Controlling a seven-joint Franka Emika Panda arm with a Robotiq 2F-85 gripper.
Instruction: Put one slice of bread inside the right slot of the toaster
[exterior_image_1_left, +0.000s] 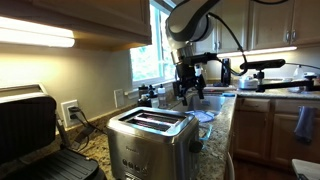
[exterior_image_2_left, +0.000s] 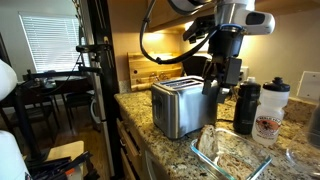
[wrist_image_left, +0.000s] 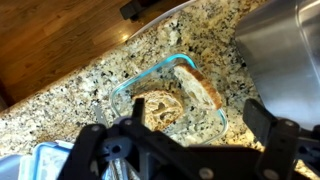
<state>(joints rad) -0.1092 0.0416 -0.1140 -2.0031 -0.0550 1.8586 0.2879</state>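
Bread lay leaning in the glass dish on the granite counter, ungrasped. Your gripper hung over it, fingers spread wide, holding nothing. Leftward stood the toaster, slots apparently empty, so you had the pickup and insertion left to do.

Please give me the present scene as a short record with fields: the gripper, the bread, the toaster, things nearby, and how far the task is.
gripper: gripper hangs above the counter beside the toaster, jaws open, holding nothing
bread: bread slice leans inside the glass dish
toaster: toaster, steel, two slots on top, no bread showing in them
counter: granite counter
nearby: black bottle and white bottle next to the toaster
task state: bread not yet grasped
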